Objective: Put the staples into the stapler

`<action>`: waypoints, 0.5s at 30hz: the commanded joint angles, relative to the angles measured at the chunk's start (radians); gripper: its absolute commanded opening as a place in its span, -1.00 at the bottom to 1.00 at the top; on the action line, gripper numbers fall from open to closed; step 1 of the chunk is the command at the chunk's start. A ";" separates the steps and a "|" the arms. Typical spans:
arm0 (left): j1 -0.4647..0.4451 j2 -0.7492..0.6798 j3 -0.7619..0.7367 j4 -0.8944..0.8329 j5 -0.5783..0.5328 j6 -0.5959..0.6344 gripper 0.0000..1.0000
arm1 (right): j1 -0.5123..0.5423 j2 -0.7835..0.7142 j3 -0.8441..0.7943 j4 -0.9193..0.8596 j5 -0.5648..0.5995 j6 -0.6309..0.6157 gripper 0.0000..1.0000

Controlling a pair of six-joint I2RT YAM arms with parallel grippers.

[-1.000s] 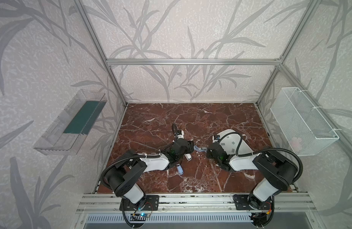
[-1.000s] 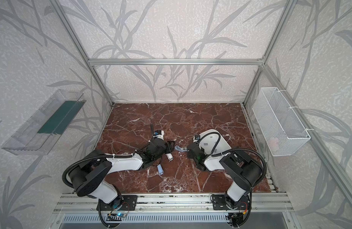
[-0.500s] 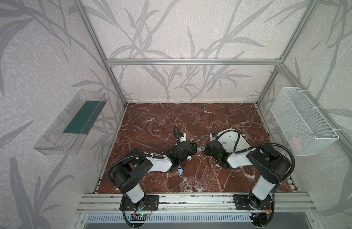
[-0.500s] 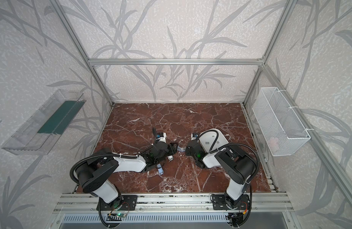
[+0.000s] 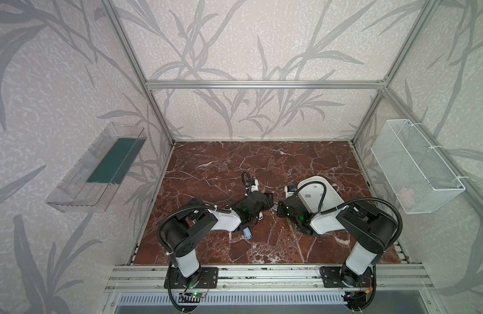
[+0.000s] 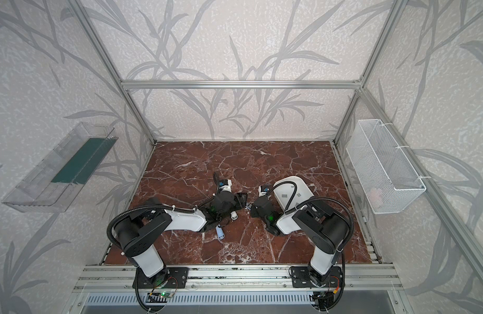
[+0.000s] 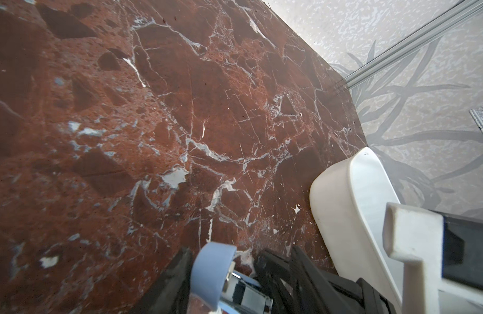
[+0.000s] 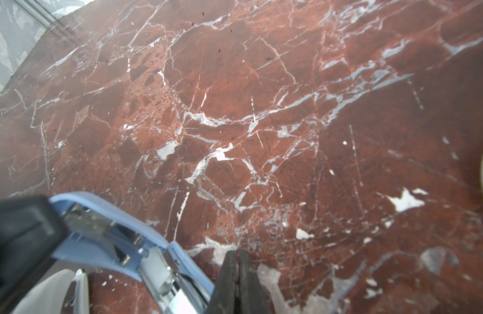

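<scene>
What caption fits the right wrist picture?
Shut right tool beside an opened light-blue plastic stapler with shiny metal insides, over red-brown marble tabletop.

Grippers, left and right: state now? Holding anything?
Left gripper: part open at the blue stapler, which is hinged open.
Right gripper: closed; nothing visible in it.

Worktop (image 5: 262,168): red-brown marble with white veins. Stapler (image 8: 104,244) beside the black jaws: pale blue, silvery inside. Tray (image 5: 332,195) beyond them: white, with grey staples (image 5: 308,195). Walls (image 5: 235,40): pale grey, darker leaf print. Basket (image 5: 414,168): white mesh
</scene>
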 commanded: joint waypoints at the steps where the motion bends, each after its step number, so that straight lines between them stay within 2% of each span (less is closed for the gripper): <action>1: -0.005 0.022 0.024 0.040 0.004 0.043 0.18 | 0.007 0.006 -0.008 -0.062 0.017 0.021 -0.83; 7: 0.001 0.033 0.040 0.046 -0.005 0.161 0.18 | 0.007 -0.031 -0.047 -0.031 0.010 -0.012 -0.72; 11: 0.018 0.048 0.078 0.016 0.056 0.283 0.18 | 0.007 -0.121 -0.083 -0.015 -0.054 -0.123 -0.53; 15: 0.036 0.059 0.104 0.008 0.119 0.373 0.16 | 0.008 -0.186 -0.136 0.027 -0.114 -0.225 -0.46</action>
